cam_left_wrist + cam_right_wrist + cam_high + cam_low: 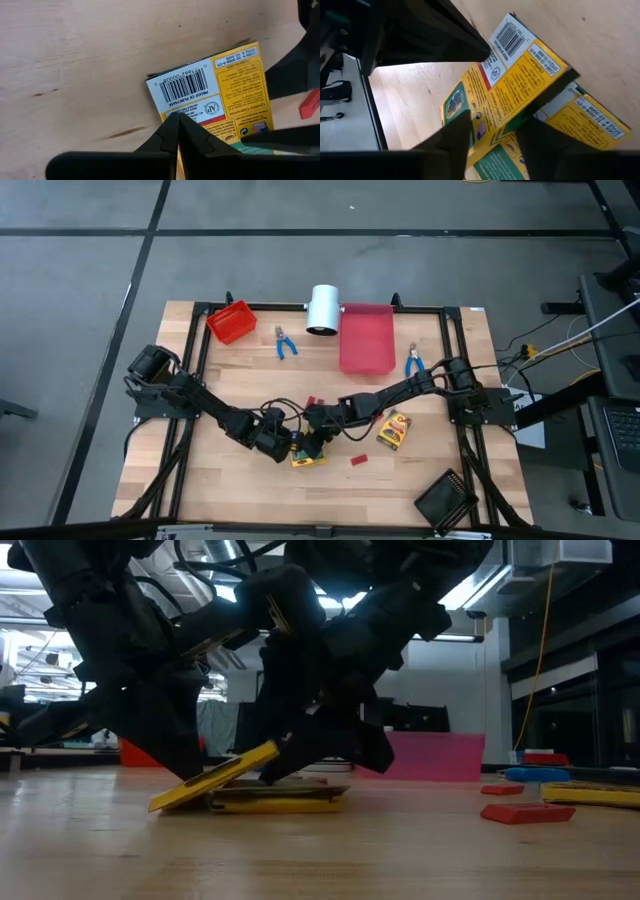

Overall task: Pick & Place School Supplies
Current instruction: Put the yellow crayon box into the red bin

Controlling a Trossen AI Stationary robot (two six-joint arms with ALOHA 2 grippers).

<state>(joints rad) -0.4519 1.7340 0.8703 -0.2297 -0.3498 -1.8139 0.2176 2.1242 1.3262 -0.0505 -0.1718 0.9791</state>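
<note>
Both grippers meet over two stacked flat yellow cardboard boxes: the right gripper (492, 137) fingers are closing on the tilted top yellow box (515, 85), the left gripper (179, 131) fingers look closed at its edge, and next it needs lifting off the lower yellow box (275, 803) on the wooden tabletop (240, 490).

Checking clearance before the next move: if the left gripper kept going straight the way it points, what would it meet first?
Probably the tilted yellow box, right ahead of the left gripper; its shut fingertips already seem to touch it.

Yellow boxes, green print: one (215, 778) tilted, its raised edge up above a second (280, 802) lying flat, near table's front centre; third (395, 430) flat, to their right. Red blocks: one (358, 461) between, another (311, 401) behind. Blue-handled pliers: two, (285, 343) and (413, 362), at rear.
</note>
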